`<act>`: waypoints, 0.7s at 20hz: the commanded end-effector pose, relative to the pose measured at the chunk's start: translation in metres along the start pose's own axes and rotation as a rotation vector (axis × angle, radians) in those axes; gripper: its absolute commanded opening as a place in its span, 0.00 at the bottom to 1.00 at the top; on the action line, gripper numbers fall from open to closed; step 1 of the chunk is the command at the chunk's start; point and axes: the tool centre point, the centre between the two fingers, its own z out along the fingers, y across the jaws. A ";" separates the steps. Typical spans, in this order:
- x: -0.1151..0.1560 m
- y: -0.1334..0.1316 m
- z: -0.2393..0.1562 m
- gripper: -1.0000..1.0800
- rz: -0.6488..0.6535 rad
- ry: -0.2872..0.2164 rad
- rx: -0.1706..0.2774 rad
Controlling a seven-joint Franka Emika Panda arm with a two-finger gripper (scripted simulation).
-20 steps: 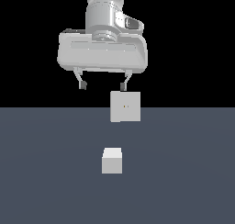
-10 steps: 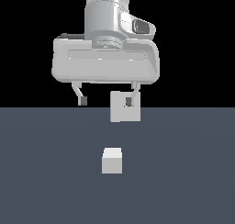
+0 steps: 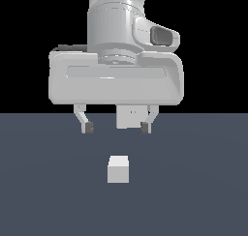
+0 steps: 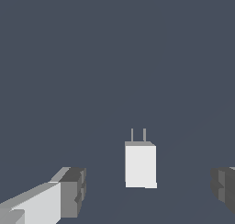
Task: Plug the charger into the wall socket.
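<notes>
The charger [image 3: 118,169] is a small plain white-grey cube lying on the dark floor in the middle of the exterior view. In the wrist view the charger [image 4: 140,165] shows two thin prongs sticking out of one end. My gripper [image 3: 116,127] is open and empty, hanging above and behind the charger, apart from it. Its fingertips [image 4: 73,191] show at both sides in the wrist view. The wall socket [image 3: 131,118] is an upright white panel with tiny dots, partly hidden behind my hand and one finger.
The dark blue-grey floor [image 3: 48,191] spreads flat around the charger. Above the floor's far edge the background is black.
My hand has come lower and nearer the exterior camera, looking much larger. It now covers part of the wall socket. The charger has not moved.
</notes>
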 end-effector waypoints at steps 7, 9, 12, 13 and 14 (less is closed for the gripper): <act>-0.011 0.003 0.012 0.96 0.004 0.016 -0.004; -0.011 0.003 0.013 0.96 0.004 0.016 -0.004; -0.010 0.003 0.012 0.96 0.004 0.015 -0.004; -0.010 0.003 0.011 0.96 0.004 0.015 -0.004; -0.010 0.003 0.012 0.96 0.004 0.015 -0.004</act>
